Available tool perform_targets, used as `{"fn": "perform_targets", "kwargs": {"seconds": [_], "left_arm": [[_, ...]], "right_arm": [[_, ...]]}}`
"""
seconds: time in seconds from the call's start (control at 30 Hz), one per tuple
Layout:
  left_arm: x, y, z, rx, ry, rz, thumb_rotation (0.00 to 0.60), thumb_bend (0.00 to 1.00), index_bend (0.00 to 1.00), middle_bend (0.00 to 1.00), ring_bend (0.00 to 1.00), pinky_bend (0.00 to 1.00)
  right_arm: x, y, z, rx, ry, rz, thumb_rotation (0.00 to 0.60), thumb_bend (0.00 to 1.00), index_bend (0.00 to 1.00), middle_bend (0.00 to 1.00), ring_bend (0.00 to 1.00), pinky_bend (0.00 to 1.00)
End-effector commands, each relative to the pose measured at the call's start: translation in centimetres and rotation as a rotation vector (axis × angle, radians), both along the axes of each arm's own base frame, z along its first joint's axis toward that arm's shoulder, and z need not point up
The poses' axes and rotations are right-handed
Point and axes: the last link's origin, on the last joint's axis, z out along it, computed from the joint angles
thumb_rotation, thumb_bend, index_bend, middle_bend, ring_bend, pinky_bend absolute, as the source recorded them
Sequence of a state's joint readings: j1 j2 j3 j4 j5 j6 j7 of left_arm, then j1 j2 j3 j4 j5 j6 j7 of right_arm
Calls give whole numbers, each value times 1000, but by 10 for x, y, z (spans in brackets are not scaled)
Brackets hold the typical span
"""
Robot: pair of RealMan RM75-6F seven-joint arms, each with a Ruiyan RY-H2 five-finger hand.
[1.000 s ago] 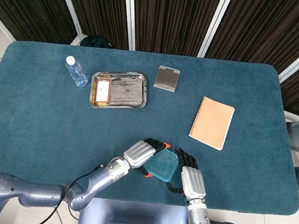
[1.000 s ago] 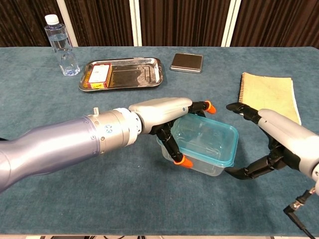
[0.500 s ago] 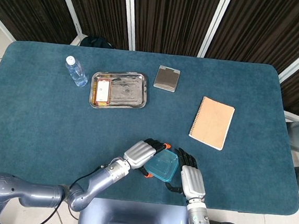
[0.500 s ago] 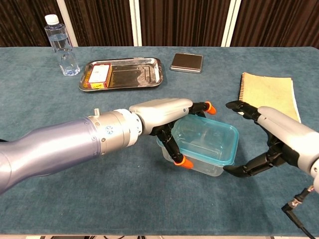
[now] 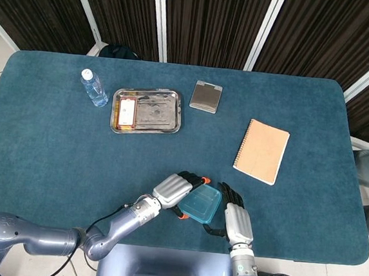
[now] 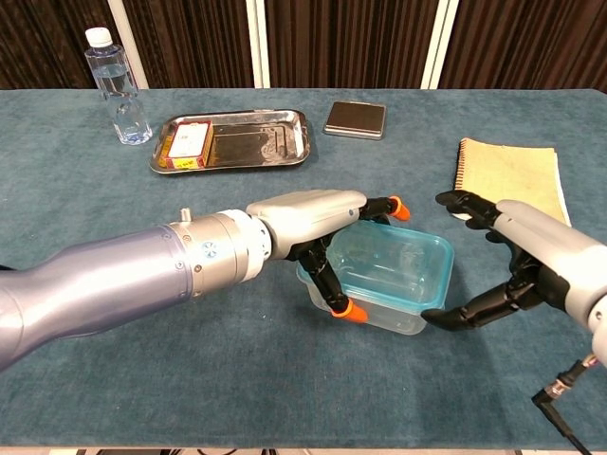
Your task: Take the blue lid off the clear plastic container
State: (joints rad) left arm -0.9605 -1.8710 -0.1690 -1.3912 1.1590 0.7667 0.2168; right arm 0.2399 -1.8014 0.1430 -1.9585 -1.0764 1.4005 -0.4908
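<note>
While left hand [image 6: 318, 220] grips container [image 6: 384, 284], chest view shows lid [image 6: 403, 268] on.

A teal-clothed table [image 5: 54, 146] carries a water bottle [image 5: 94, 87], steel tray [image 5: 147, 111], grey case [image 5: 205, 96], spiral notebook [image 5: 261, 150] and lidded container [image 5: 199, 203].

I'm working in what looks like a lab test bay: a felt-covered desk [image 5: 53, 159] backed by dark curtains [image 5: 208, 17] with white posts.
</note>
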Motion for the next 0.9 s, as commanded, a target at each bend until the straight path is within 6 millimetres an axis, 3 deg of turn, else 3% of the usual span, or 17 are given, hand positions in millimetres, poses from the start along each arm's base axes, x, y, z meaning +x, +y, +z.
{"fn": "perform_targets", "kwargs": {"seconds": [0.03,0.9], "left_arm": [[0,0,0,-2,4,-3,600,172,119,213,244,482],[-2,-5,-3,-4,36,-27,600,171,151,271,371,614]], "right_arm": [[2,-2,1,-12,-13,-4,600,308,0,0,0,0],[7,-10,9,-37,-59,-50,600,309,0,0,0,0]]}}
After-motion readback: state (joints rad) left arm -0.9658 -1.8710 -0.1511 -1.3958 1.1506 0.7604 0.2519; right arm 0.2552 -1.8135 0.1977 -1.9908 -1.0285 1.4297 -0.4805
